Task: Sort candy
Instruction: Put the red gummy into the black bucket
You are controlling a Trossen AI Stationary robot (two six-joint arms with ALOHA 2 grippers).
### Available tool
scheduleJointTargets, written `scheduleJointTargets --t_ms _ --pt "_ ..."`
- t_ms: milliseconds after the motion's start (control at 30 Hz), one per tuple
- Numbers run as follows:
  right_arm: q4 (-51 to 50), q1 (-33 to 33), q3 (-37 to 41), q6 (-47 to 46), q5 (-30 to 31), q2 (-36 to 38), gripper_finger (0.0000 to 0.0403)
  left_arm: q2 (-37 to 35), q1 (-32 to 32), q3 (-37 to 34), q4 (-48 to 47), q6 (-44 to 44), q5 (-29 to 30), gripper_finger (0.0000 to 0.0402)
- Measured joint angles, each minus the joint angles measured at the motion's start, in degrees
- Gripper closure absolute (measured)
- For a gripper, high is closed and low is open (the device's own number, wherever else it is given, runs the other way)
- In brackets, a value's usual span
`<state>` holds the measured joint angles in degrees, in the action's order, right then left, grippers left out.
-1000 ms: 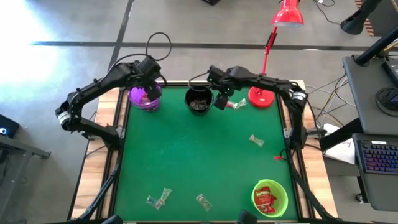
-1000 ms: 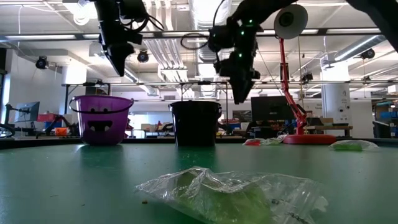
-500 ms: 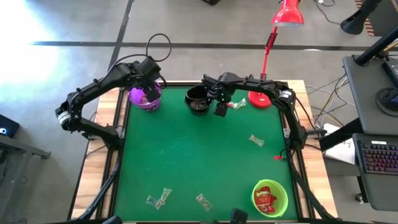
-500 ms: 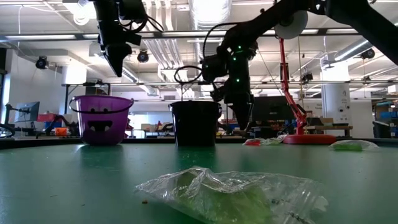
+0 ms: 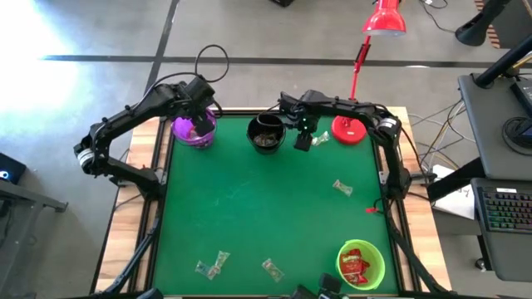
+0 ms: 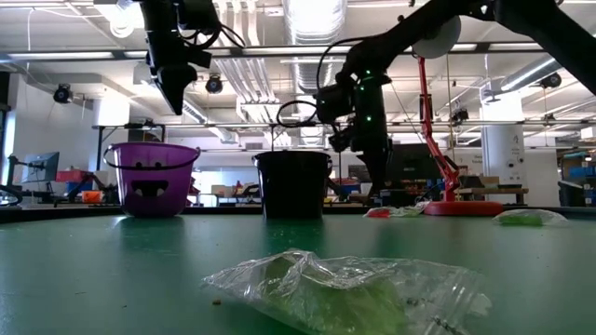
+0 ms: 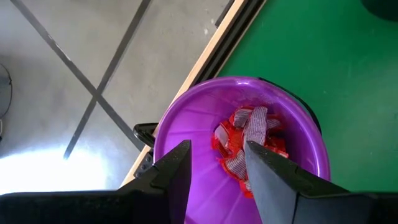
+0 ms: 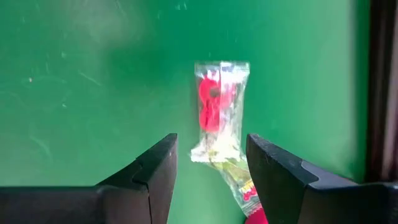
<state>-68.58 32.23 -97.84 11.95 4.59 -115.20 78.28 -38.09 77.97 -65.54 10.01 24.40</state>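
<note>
- The right gripper (image 8: 208, 180) hangs low over the green table mat (image 5: 249, 216) near its far edge, between the round black bowl (image 5: 266, 133) and the red lamp base (image 5: 349, 130); its two dark fingers (image 8: 149, 177) stand wide apart with nothing between them.
- Directly under that gap lies a clear-wrapped sweet with a red centre (image 8: 216, 109), flat on the mat; a second wrapped sweet with red print (image 8: 244, 186) touches its end.
- The left gripper (image 7: 217, 171) hovers above the round purple plastic bowl (image 7: 180, 130) at the table's far left corner, its fingers parted and empty.
- Inside the purple bowl sits a heap of red-and-silver wrapped sweets (image 7: 249, 146).
- More clear-wrapped candy lies loose on the mat: one piece (image 5: 342, 188) toward the right side, two (image 5: 211, 266) near the front left, one (image 5: 272, 268) at front centre.
- A round lime-green bowl (image 5: 360, 264) at the front right holds red wrappers.
- In the low view a crumpled clear wrapper with green inside (image 6: 345, 288) lies closest to the camera.
</note>
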Motion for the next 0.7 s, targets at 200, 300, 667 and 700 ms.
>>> scheduleJointTargets --t_ms 200,300,667,700 --pt "5.1 1.2 5.9 0.3 -0.7 2.5 0.022 0.0 0.0 0.0 -0.2 -0.2 0.0 0.0269" --pt "7.5 1.4 8.1 1.2 -1.1 3.7 0.022 0.0 0.0 0.0 -0.2 -0.2 0.0 0.0269" --pt "11.8 3.2 10.6 -1.4 -2.1 4.3 0.022 0.0 0.0 0.0 -0.2 -0.2 -4.2 0.0269" --pt "12.3 3.4 10.8 -1.8 -2.0 4.3 0.022 0.0 0.0 0.0 -0.3 -0.2 -4.2 0.0269"
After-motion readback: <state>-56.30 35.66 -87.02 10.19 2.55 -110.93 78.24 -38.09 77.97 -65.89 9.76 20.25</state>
